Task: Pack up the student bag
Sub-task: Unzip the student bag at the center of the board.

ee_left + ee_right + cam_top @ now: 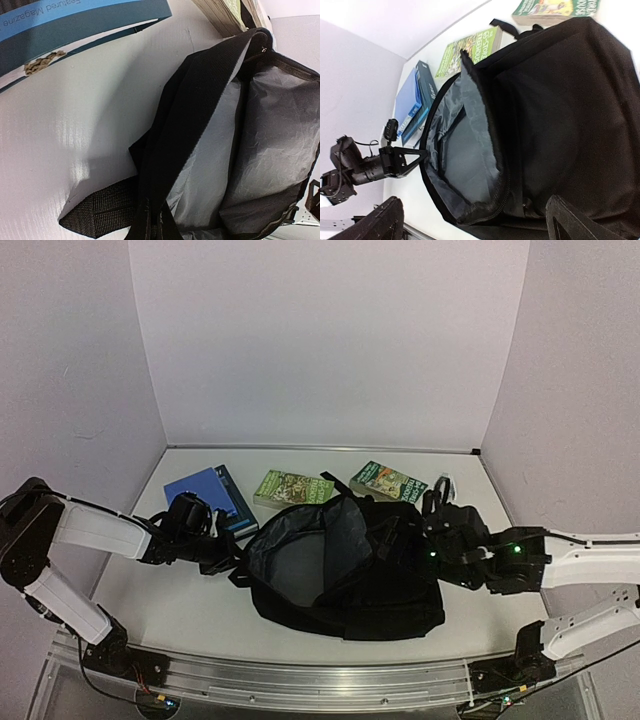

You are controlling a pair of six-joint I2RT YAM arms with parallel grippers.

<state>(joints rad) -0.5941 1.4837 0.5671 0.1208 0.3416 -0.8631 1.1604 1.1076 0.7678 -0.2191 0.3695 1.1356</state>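
on the white table (170, 610), between the two arms, the black student bag (360, 585) lies flat with its mouth gaping toward the left and its grey lining showing. the left gripper (421, 151) is pinched closed on the bag's rim at that mouth. the right gripper (473, 207) hangs over the bag's black outer side, fingers spread wide, holding nothing. just beyond the bag lie a blue book (205, 492), a green book (290, 488) and a second green book (388, 480).
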